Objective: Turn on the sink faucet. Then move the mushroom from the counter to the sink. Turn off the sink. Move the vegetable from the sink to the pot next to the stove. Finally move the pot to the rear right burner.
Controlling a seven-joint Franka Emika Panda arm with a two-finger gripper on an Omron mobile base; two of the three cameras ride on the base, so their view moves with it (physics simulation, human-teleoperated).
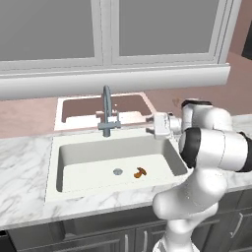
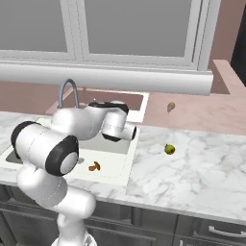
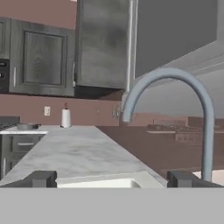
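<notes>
The grey gooseneck faucet (image 1: pixel 107 114) stands behind the white sink (image 1: pixel 64 162), and I see no water running from it. The brown mushroom (image 1: pixel 140 172) lies on the sink floor right of the drain, and it shows again as the mushroom (image 2: pixel 94 166) from the other side. My gripper (image 1: pixel 149 129) hovers level with the faucet's base, just to its right, pointing at it. In the hand view my gripper (image 3: pixel 113 179) is open with nothing between its fingertips (image 3: pixel 43 178), and the faucet (image 3: pixel 192 100) arches ahead on the right, apart from them.
A small yellow-green fruit (image 2: pixel 169 149) sits on the marble counter (image 2: pixel 192 178) right of the sink. A window sill (image 1: pixel 113 78) juts out above the faucet. Far down the counter stands a white roll (image 3: pixel 65 118).
</notes>
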